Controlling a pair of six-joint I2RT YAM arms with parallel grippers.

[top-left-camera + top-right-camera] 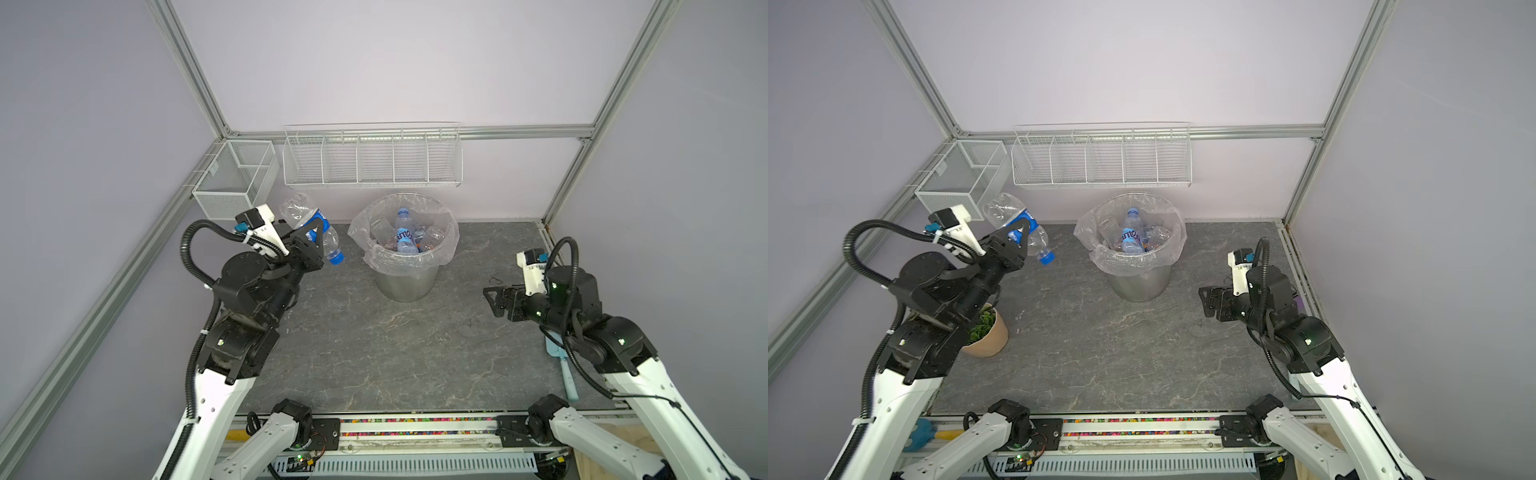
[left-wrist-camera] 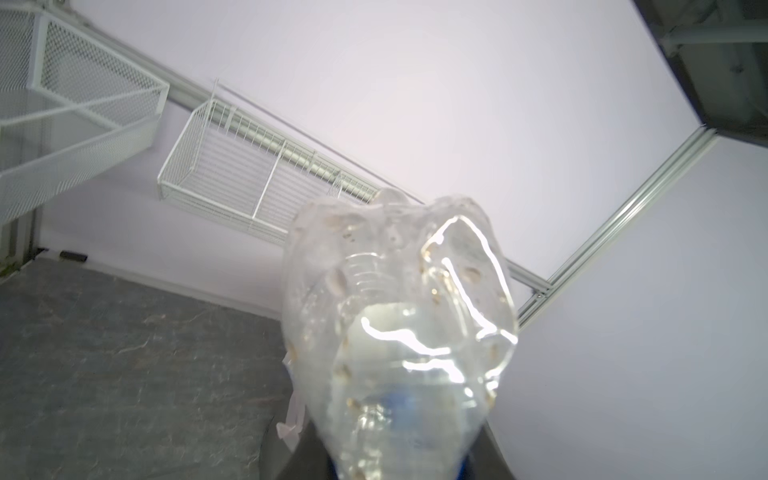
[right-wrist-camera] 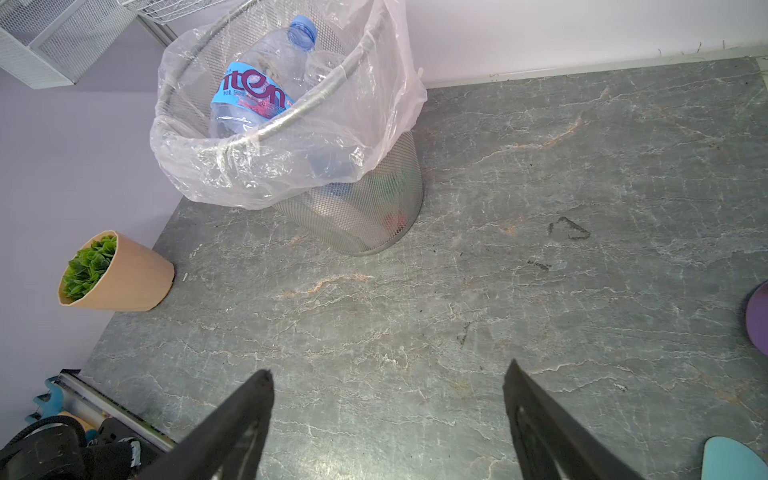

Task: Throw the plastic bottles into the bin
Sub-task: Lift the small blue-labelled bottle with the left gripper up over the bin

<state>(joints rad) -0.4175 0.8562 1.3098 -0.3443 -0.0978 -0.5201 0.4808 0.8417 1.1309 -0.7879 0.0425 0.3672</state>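
One bottle (image 1: 296, 212) aloft, clamped at label in left jaws, left of bin (image 1: 405, 284), not yet over rim. Several bottles (image 1: 405, 237) inside. Right jaws wide, empty, above counter (image 1: 374, 353). Step looks like carry; next likely needs swing over opening, then release.

Clear bottle (image 1: 296, 211) with blue label and cap, grey mesh bin (image 1: 405, 284), grey veined tabletop (image 1: 374, 353), peach plant pot (image 3: 137, 278).
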